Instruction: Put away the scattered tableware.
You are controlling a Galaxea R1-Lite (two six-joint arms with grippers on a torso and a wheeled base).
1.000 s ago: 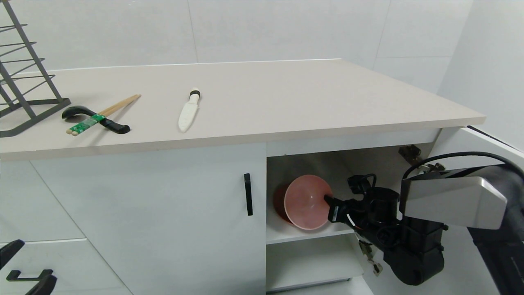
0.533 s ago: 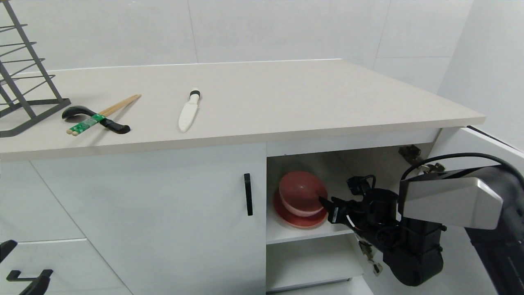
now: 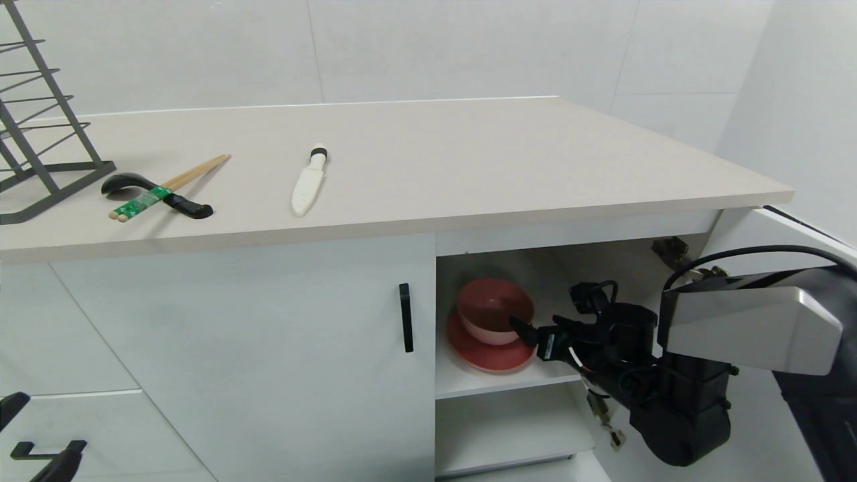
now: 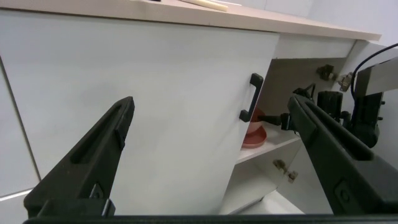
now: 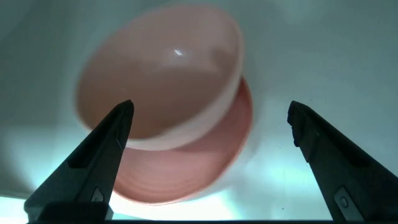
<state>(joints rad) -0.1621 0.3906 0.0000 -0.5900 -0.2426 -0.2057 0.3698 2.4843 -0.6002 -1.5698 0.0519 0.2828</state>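
A pink bowl (image 3: 492, 311) sits upright on a red plate (image 3: 489, 355) on the upper shelf of the open cabinet. My right gripper (image 3: 525, 331) is just right of the bowl, at its rim. In the right wrist view the bowl (image 5: 161, 93) and plate (image 5: 186, 177) lie ahead of the right gripper (image 5: 210, 111), whose fingers are spread wide and hold nothing. On the countertop lie a black spoon (image 3: 134, 184), wooden chopsticks (image 3: 171, 184) and a white knife (image 3: 308, 182). My left gripper (image 3: 40, 445) hangs low at the left, open (image 4: 211, 102) and empty.
A dark wire dish rack (image 3: 40, 127) stands at the counter's back left. The left cabinet door with its black handle (image 3: 404, 327) is closed; the right door (image 3: 797, 231) is swung open. A bare lower shelf (image 3: 502, 428) lies under the plate.
The bowl went from tilted in my right gripper to resting upright on the red plate. The right gripper let go of it and opened. The left arm stayed put.
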